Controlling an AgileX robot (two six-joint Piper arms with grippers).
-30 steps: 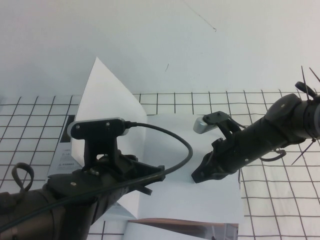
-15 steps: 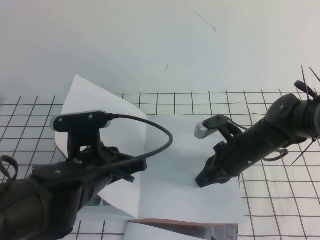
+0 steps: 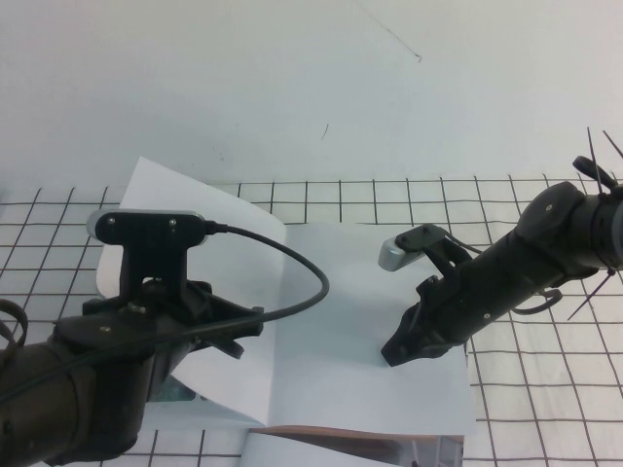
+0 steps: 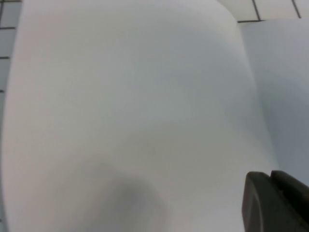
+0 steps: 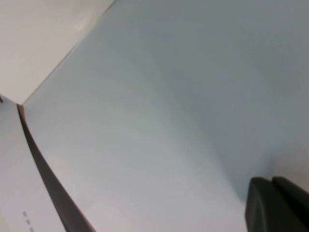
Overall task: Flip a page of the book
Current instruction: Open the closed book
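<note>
Page point(image 3: 195, 214): thin glossy white sheet, blank side up, lifted and arching over toward the left half of the book point(image 3: 341, 389), far corner raised above the grid-marked surface point(image 3: 545, 389). Not yet flat on the left stack; looks past vertical, so most of the turn judged done.

Book lying open on the surface between the two arms, pale blank right-hand page exposed, spine roughly mid-spread. Second booklet with a tan-brown strip point(image 3: 350, 440) just beside the book's near edge.

Left gripper point(image 4: 276, 200) over/in front of the lifted page near its lower outer part; fingers read as closed together in the left wrist view, but cannot tell whether any paper is pinched between them.

Right gripper point(image 3: 397, 352) tip-down on the right-hand page near its middle, fingers shut on nothing, apparently pinning the book so it stays put.

Handling judgement: sheet very light, floppy, slick; creases or tears easily if dragged. Best hold at the free outer edge or corner, well away from the spine; light pinch, follow the arc, avoid pulling outward against the binding. Risk: glossy sheet slipping out and flopping back.
</note>
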